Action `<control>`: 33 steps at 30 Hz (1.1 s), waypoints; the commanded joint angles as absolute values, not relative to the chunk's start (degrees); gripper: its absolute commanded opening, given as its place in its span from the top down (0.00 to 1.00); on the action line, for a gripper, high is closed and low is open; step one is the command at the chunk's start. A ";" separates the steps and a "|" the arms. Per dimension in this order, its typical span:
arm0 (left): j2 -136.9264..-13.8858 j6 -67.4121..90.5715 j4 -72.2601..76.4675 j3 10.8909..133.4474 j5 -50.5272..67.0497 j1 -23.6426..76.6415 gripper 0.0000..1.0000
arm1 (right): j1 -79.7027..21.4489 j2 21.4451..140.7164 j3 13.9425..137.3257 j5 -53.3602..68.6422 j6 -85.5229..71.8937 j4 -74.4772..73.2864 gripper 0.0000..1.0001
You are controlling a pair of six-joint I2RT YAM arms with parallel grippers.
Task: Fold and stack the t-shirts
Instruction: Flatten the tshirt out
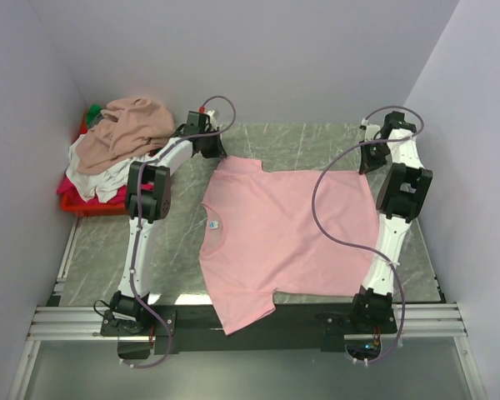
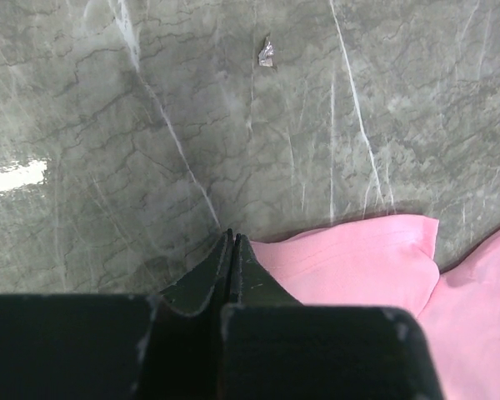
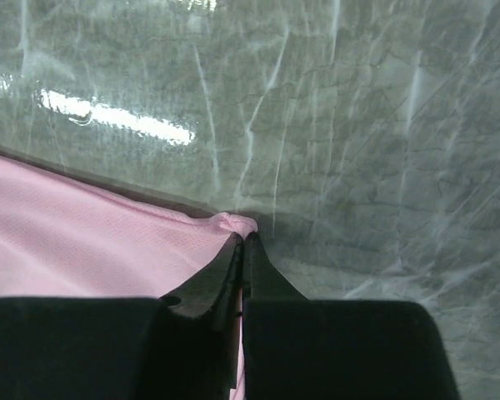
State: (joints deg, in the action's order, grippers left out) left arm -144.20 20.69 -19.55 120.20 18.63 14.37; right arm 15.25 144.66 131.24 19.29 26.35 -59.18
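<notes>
Pink t-shirt pinched by right gripper; left gripper clenched at sleeve; clothes-heaped basket beside.

Five t-shirts, two pincers, one basket

The counter is showing a glossy, veined grey-green stone-like face, throwing back bright glare. The pink t-shirt is lying as soft matt cloth with a fine knit. The left tool and right tool are looking smooth, matt black.
</notes>
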 commanded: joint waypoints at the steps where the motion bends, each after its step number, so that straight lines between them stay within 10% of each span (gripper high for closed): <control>1: -141.51 21.18 -20.92 118.39 20.48 14.24 1.00 | 14.77 142.31 128.69 21.08 28.56 -58.10 1.00; 15: -115.09 19.95 -10.99 100.74 15.56 12.92 1.00 | 11.16 87.48 82.62 19.86 28.92 -35.07 1.00; 33: -70.77 23.46 -1.50 99.48 10.99 12.92 1.00 | 10.99 68.92 130.69 21.80 22.24 -44.58 1.00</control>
State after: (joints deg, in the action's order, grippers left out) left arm -75.20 21.82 -5.54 96.77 12.27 12.99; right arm 10.76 71.70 128.22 22.13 24.77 -45.41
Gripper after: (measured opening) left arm 0.013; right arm 0.008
